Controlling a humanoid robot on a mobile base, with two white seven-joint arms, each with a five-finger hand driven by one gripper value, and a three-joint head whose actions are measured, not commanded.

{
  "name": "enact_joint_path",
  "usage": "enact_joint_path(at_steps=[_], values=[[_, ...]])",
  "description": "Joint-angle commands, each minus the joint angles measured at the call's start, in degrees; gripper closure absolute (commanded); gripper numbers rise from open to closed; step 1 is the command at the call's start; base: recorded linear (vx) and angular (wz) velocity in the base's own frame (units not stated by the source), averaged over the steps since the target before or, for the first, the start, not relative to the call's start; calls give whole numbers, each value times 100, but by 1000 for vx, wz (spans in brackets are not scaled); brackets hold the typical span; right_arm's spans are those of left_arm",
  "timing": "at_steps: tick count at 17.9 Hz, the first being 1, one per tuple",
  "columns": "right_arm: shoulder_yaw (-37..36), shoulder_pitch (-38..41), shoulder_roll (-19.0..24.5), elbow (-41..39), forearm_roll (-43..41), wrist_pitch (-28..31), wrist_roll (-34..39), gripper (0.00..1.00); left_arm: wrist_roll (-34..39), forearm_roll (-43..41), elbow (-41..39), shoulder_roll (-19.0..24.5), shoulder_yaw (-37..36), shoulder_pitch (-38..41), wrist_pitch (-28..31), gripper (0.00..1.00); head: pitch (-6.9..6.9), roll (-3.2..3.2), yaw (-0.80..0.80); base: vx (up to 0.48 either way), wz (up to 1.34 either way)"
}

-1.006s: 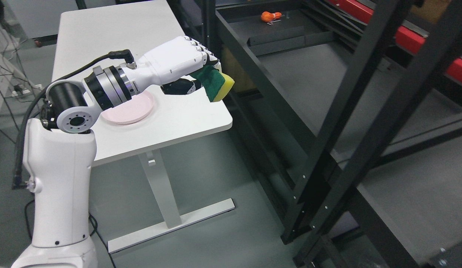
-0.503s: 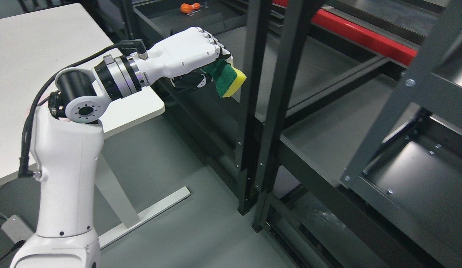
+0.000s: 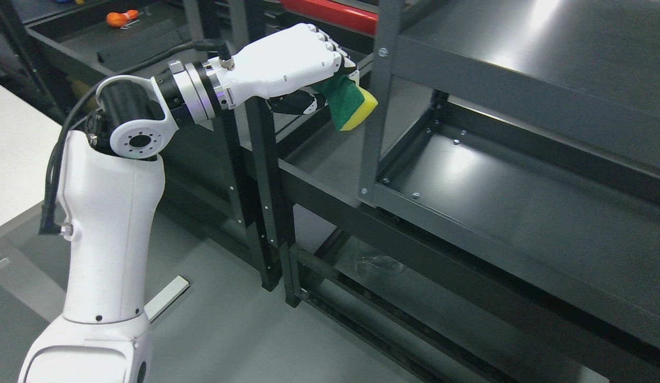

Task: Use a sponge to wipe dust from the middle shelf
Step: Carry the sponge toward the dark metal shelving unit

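Swinging right since the earlier frames, the head camera now faces the grey shelving unit, so the white table (image 3: 10,154) has slid to a sliver at the left edge and the pink plate seen a second ago is out of view; that shift is the camera's, not the furniture's. One arm shows, the left, rising from the lower left corner, and its left hand (image 3: 290,61) keeps its fingers curled tight around one sponge (image 3: 351,103), green scouring side facing the camera, yellow foam toward the shelving. The sponge hangs in the air just beside the grey upright post (image 3: 376,101) at the front left corner of the unit, touching no shelf surface. Beyond that post lies the middle shelf (image 3: 521,213), a dark metal tray, with the top shelf (image 3: 548,58) above it. One orange object (image 3: 122,17) lies on a dark rack near the upper left corner.
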Motion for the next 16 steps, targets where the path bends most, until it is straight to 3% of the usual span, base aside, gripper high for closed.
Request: enact_joint_path(at_steps=[1,8,16], values=[[0,-6,-100,-100,-1,414,0,0,-6,11,48,-143,-684,-563,-3,93,0,0,0,-115,-523],[0,-6,-100,-100,-1,414,0,0,99,55,530,-143,-1457,-1215,-3,93,-1,0,0,-87,-503],[0,3,-100,-100,-1,414,0,0,1074,546,1374,-143,-1818,-1232,-3,93,-2,0,0,-46,-341]])
